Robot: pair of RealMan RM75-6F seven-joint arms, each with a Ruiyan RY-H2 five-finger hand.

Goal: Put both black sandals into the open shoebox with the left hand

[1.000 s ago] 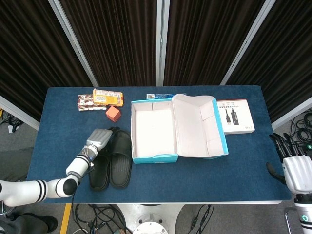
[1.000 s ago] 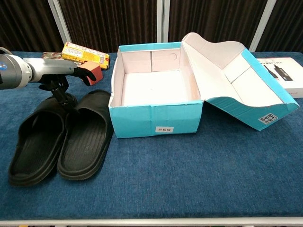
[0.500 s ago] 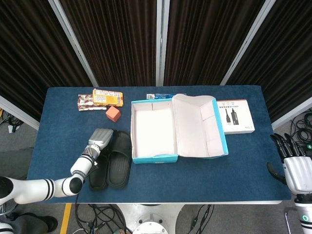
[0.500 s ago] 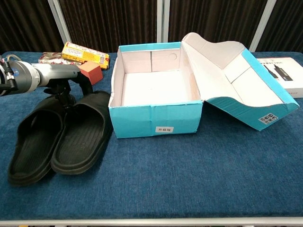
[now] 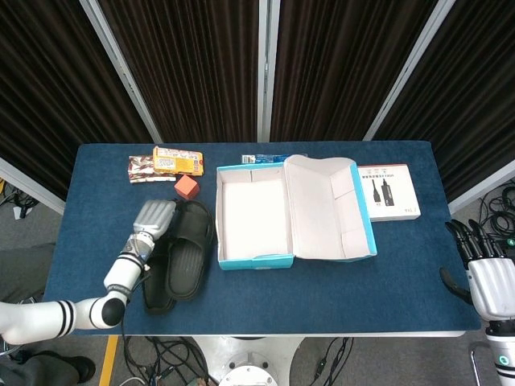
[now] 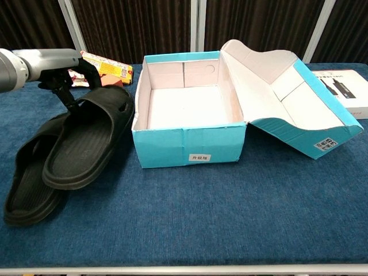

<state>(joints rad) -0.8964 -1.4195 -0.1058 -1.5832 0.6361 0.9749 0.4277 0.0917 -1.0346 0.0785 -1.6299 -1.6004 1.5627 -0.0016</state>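
Observation:
My left hand [image 5: 153,219] [image 6: 57,62] grips the toe strap of one black sandal [image 5: 183,245] [image 6: 86,144] and holds that end off the blue table, so the sandal tilts. It overlaps the second black sandal [image 5: 157,285] [image 6: 29,187], which lies flat underneath, further left. The open teal shoebox [image 5: 251,259] [image 6: 190,146] stands just right of the sandals, empty, with its lid [image 5: 330,205] [image 6: 287,86] folded out to the right. My right hand [image 5: 487,273] hangs beyond the table's right edge, fingers apart, holding nothing; the chest view does not show it.
An orange cube [image 5: 187,186] and two snack packets [image 5: 179,159] [image 5: 141,167] lie behind the sandals. A white box picturing a cable [image 5: 388,191] lies right of the lid. A small blue packet [image 5: 261,158] sits behind the shoebox.
My left hand has closed on the right-hand sandal's strap and raised its toe end up and back, tilting it over the other sandal. The right hand has not moved.

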